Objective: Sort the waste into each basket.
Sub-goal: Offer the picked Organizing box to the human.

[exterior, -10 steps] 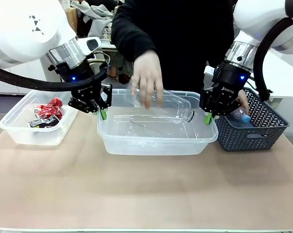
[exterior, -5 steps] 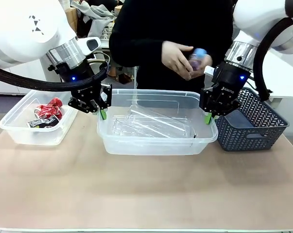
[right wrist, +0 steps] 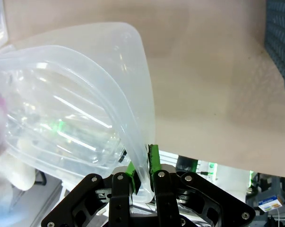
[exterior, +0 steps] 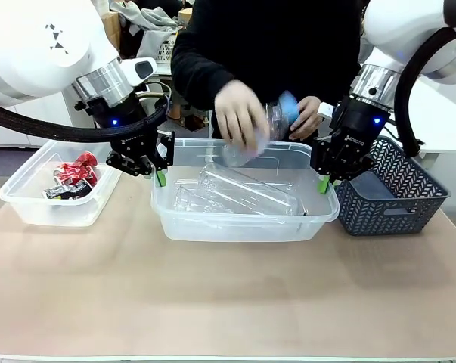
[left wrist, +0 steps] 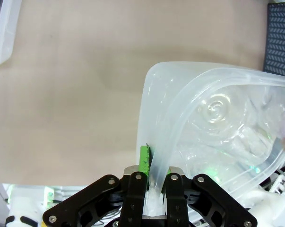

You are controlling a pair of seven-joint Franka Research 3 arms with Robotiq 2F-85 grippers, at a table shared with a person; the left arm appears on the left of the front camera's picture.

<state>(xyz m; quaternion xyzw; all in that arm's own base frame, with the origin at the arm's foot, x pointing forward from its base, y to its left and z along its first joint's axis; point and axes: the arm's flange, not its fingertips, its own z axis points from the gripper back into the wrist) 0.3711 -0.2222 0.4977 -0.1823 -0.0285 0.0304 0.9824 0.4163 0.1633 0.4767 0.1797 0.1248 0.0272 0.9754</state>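
A large clear tub [exterior: 235, 227] is held up over the table's far edge with clear plastic bottles [exterior: 243, 193] lying in it. My left gripper [exterior: 161, 175] is shut on the rim of its left end, and in the left wrist view the fingers [left wrist: 154, 175] pinch that rim [left wrist: 180, 94]. At the tub's right end my right gripper [exterior: 324, 181] is shut on the rim; the right wrist view has it [right wrist: 142, 175] clamping the wall [right wrist: 128, 85] beside a bottle [right wrist: 62, 127]. Over the tub, the person's hands hold a blurred clear bottle with a blue cap [exterior: 277, 121].
A smaller clear tub [exterior: 31, 204] at the left holds red and black cans [exterior: 75, 178]. A dark lattice basket [exterior: 394, 200] stands right of the big tub, close to my right gripper. The near half of the table is bare.
A second ago the person's hand laid a clear bottle in the big tub. Both hands then took a blue-capped bottle and brought it down over the tub. My grippers have not moved.
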